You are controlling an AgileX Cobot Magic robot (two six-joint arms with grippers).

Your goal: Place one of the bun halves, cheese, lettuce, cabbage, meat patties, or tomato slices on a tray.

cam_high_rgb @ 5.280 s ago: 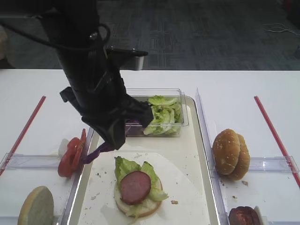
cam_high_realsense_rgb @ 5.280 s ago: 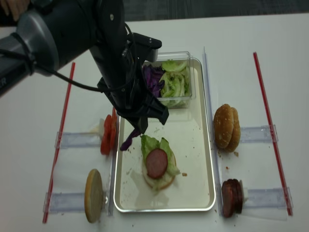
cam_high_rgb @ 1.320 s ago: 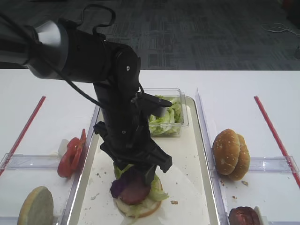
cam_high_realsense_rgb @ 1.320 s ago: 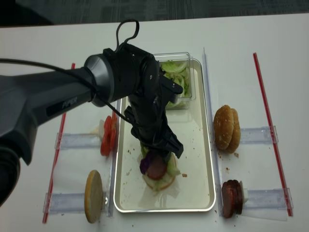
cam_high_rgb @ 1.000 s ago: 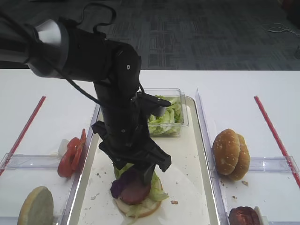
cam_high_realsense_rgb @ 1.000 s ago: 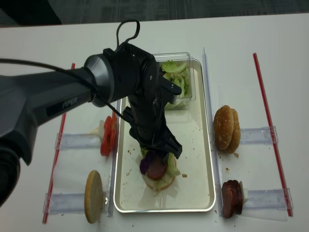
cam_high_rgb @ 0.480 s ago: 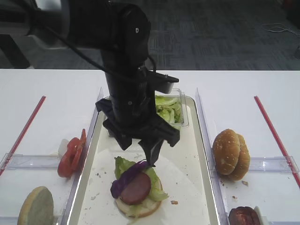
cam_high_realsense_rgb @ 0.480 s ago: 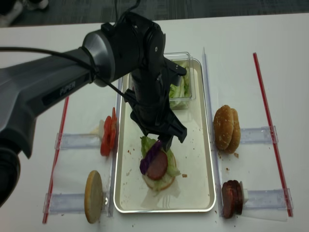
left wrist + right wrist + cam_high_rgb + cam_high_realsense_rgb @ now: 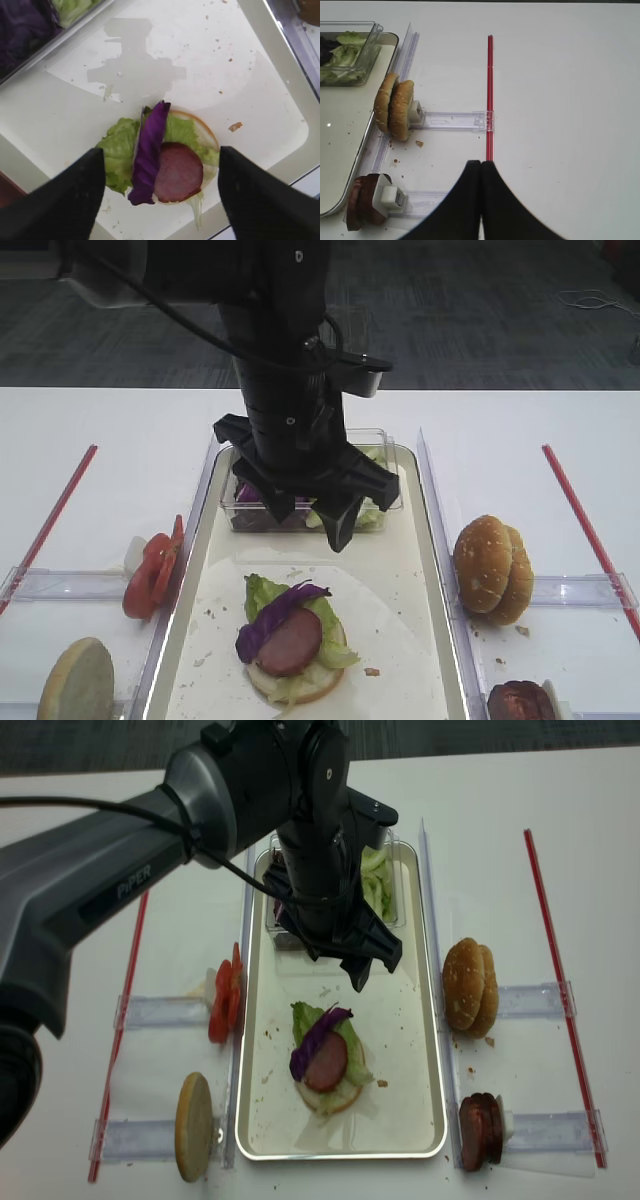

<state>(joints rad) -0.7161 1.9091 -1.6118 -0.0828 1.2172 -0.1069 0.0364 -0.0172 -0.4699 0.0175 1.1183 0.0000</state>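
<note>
On the tray (image 9: 420, 570), the cabbage (image 9: 148, 151) lies loose across the meat patty (image 9: 178, 172). My left gripper (image 9: 161, 182) hangs spread wide and empty above; the right gripper (image 9: 480, 172) is closed. I'd worry a low pass brushes that strip off.

We see a deep purple cabbage (image 9: 149, 151) strip lying across a reddish-brown meat patty (image 9: 178, 171) and light green lettuce (image 9: 118, 156) on a pale bun base. The tray (image 9: 428, 570) shows a silvery rim and a cream floor with a pale glare. At nine o'clock of the stack stand bright red tomato slices (image 9: 152, 572); at three o'clock, golden-brown sesame-seeded bun halves (image 9: 493, 569). The left gripper (image 9: 308, 512) is black. Thin red strips (image 9: 550, 945) run down the white table (image 9: 620, 870).
</note>
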